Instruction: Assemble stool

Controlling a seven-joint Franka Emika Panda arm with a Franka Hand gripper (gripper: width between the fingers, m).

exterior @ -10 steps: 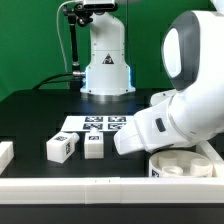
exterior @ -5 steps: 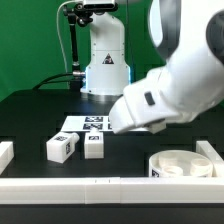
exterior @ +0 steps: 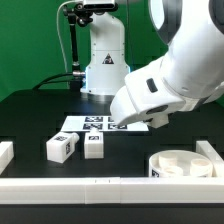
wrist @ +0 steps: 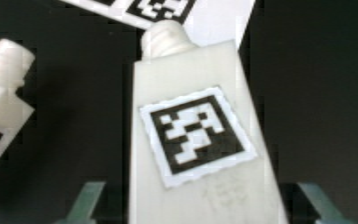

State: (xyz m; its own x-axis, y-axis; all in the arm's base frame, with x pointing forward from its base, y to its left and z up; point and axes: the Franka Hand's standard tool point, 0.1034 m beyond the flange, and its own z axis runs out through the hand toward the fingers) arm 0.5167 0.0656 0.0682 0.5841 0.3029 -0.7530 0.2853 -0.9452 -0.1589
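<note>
In the wrist view a white stool leg [wrist: 197, 120] with a black-and-white tag lies lengthwise between my gripper's [wrist: 206, 200] fingers [wrist: 94, 198]. Its peg end points toward the marker board [wrist: 167, 10]. The gripper is closed on the leg and holds it. A second leg [wrist: 5, 95] lies beside it. In the exterior view two legs [exterior: 59, 148] [exterior: 93, 146] lie on the black table, and the round seat [exterior: 182, 163] sits at the front right. My arm [exterior: 165, 85] partly hides the gripper there.
The marker board [exterior: 98, 124] lies mid-table, partly under my arm. White border rails run along the front [exterior: 100, 185], with pieces at the exterior view's left [exterior: 5, 153] and right [exterior: 210, 150]. The robot base [exterior: 105, 60] stands at the back.
My arm has risen, uncovering the seat. The two legs at the left have not moved.
</note>
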